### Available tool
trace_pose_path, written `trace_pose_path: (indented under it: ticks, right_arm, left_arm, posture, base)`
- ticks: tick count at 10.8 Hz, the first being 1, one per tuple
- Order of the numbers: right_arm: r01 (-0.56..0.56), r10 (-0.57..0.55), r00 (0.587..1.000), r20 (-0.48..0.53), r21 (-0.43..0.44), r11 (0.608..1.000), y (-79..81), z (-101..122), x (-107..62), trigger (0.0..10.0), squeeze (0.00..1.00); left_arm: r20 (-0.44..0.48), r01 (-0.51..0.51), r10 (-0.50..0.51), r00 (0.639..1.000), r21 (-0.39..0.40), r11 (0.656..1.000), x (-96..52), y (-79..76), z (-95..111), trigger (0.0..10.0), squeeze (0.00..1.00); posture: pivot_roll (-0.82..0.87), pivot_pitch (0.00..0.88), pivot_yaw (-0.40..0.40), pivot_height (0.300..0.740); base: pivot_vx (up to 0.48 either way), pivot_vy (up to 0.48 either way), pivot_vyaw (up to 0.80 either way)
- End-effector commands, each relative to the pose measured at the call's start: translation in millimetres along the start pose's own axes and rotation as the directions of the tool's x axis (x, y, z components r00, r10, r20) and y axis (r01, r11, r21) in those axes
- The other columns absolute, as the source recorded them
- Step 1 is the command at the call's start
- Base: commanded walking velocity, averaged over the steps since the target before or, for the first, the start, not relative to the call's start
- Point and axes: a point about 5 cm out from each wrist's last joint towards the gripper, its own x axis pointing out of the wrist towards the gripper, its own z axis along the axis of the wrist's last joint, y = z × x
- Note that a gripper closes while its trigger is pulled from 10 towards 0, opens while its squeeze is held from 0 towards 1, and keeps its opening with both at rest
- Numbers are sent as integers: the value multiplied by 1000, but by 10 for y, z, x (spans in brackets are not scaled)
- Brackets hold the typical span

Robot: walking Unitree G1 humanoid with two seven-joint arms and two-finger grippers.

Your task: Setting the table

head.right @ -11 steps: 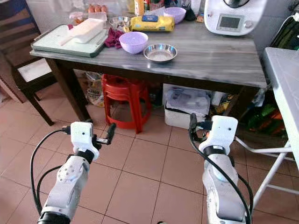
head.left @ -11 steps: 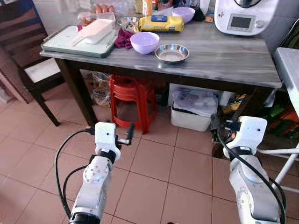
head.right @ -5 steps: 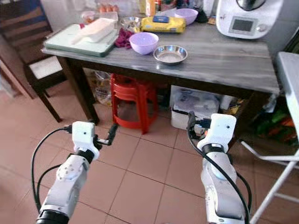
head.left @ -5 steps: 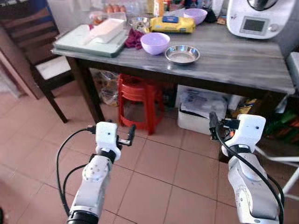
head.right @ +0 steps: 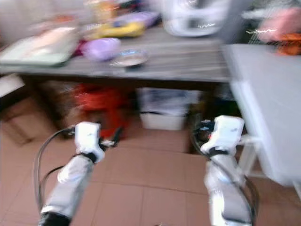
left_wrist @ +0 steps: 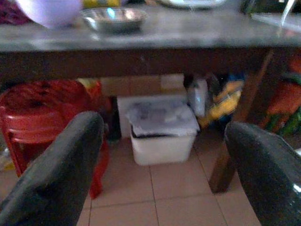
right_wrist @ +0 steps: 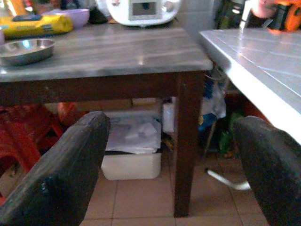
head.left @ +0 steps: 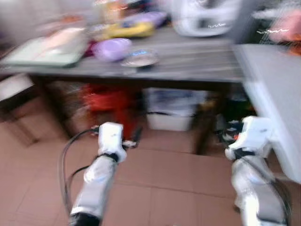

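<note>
Swinging right, the head camera now blurs. Left pincer (left_wrist: 162, 174) and right pincer (right_wrist: 171, 172) hang released, empty, above floor tiles. Wrist views show a steel bowl (left_wrist: 113, 18) on the grey surface (right_wrist: 117, 52), a red stool (left_wrist: 42, 120) and white bin (left_wrist: 162, 136) beneath.

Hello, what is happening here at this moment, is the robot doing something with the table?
The robot is handling nothing yet. It stands on the tiled floor facing the grey table, and the head views are blurred. The left end effector and the right end effector are both open, empty and held low in front of the table. The steel bowl and the purple bowl sit untouched on the tabletop.
</note>
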Motion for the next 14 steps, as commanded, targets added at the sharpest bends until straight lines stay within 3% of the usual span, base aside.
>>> trace_pose_path:
  ticks: [1,14]
  right_arm:
    - [8,-8,1000,4,-5,1000,-30,16,12,10000,0]
    - [-12,12,1000,11,-7,1000,40,17,-18,10000,0]
  left_arm:
    - [5,6,-6,1000,-1,1000,8,2,13,10000,0]
    - [1,31,-31,1000,3,1000,36,-63,17,10000,0]
  posture:
    - [-163,60,75,740]
    - [-160,79,90,740]
  base:
    - [0,-251,0]
    - [0,-279,0]
